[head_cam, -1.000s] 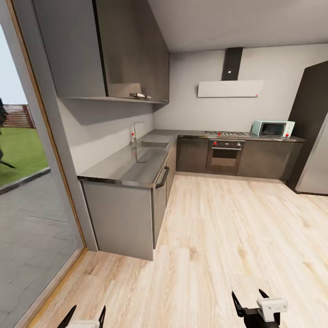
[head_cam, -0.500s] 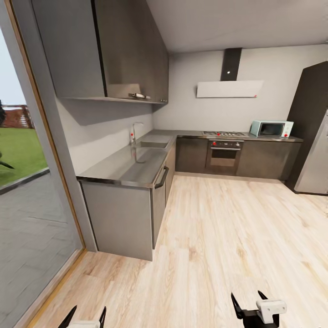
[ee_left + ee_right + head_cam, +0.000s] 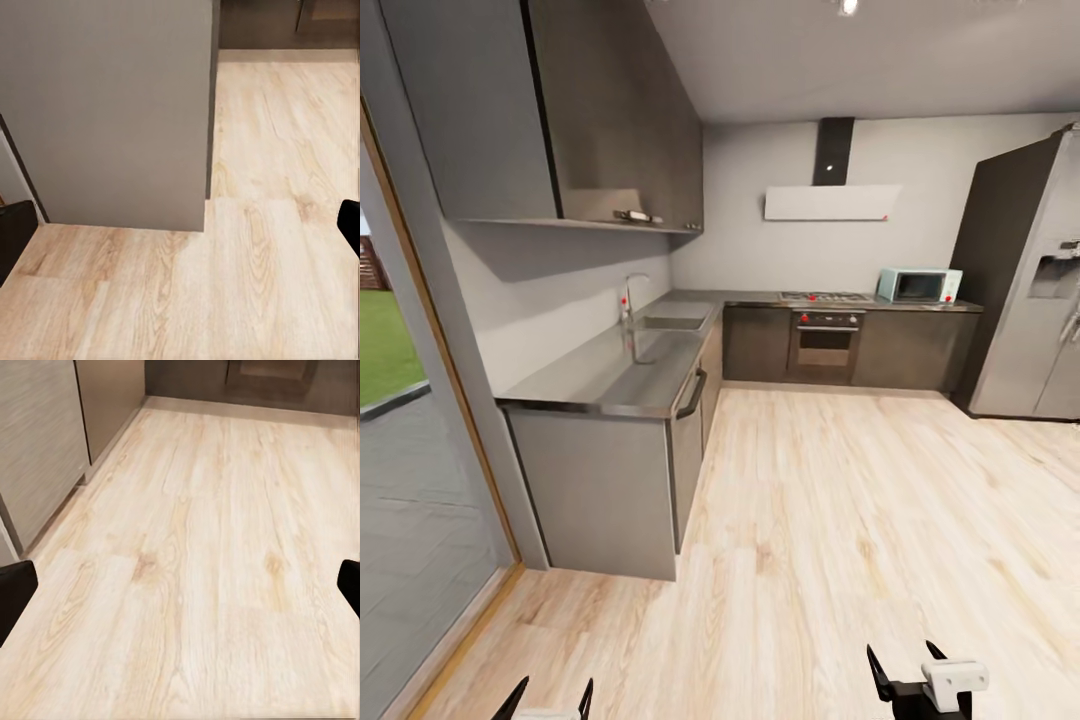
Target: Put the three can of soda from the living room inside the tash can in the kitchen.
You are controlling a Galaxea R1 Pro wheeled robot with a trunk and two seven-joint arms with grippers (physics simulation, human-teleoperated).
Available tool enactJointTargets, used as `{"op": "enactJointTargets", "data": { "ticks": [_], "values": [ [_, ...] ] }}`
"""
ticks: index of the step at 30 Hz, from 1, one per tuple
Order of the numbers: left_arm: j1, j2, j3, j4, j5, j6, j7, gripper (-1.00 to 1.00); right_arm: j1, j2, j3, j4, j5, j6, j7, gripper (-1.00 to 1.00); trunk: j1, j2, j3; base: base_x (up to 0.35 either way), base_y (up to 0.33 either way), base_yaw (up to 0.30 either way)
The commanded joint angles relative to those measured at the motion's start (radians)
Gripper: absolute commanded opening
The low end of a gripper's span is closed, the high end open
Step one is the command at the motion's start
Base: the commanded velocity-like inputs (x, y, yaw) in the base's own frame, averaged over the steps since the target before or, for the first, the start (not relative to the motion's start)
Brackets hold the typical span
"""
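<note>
Right gripper: black two-fingered claw with a white block behind it (image 3: 908, 667), low in the head view, fingers spread apart with bare floor between them, holding nothing
Left gripper: matching black claw (image 3: 550, 697) at the bottom edge of the head view, tips likewise parted and empty; both wrist views show dark fingertips at either side with only planks and cabinet between
Cans and bin: no orange or blue drink can and no round grey-white bin can be made out in these pictures, so which way either lies from the claws cannot be told, nor which arm is nearer
Room: grey-cabinet kitchen with a dark L-shaped countertop (image 3: 610, 375) running along the left wall and turning across the back
Near cabinet: flat grey end panel (image 3: 112, 112) of the counter run, close ahead of the left claw, standing on pale wood plank floor (image 3: 840, 520)
Back wall: built-in oven (image 3: 825, 345), pale mint microwave (image 3: 918, 285), black hood (image 3: 832, 150)
Right side: tall steel fridge (image 3: 1030, 290), well apart from the right claw
Left side: wood-framed glass door (image 3: 410, 420) giving onto a patio and lawn
Judgement: a travelling stage with both claws free; the open floor ahead of the right claw looks the easier way through
</note>
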Motion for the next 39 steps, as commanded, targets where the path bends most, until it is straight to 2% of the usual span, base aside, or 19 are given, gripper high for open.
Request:
{"op": "enactJointTargets", "data": {
  "ticks": [1, 15, 33, 39],
  "values": [
    [0.0, 0.0, 0.0, 0.0, 0.0, 0.0, 0.0, 1.0, 0.0, 0.0, 0.0, 0.0, 0.0, 0.0, 0.0, 1.0, 0.0, 0.0, 0.001, 0.0, 0.0, -0.191],
    [0.0, 0.0, 0.0, 0.001, -0.001, 0.0, 0.0, 1.0, 0.0, 0.0, -0.002, 0.0, 0.0, 0.0, 0.0, 1.0, 0.0, 0.0, 0.017, 0.0, -0.034, -0.192],
    [0.0, 0.0, -0.001, 0.008, -0.002, 0.0, -0.001, 1.0, 0.0, 0.0, -0.002, 0.002, 0.001, 0.0, -0.002, 1.0, 0.0, 0.0, 0.037, 0.0, -0.262, -0.192],
    [0.0, 0.0, -0.001, 0.012, -0.002, 0.0, 0.0, 1.0, 0.0, 0.0, -0.001, 0.002, 0.001, -0.001, -0.001, 1.0, 0.0, 0.0, 0.039, 0.0, -0.283, -0.068]
  ]
}}
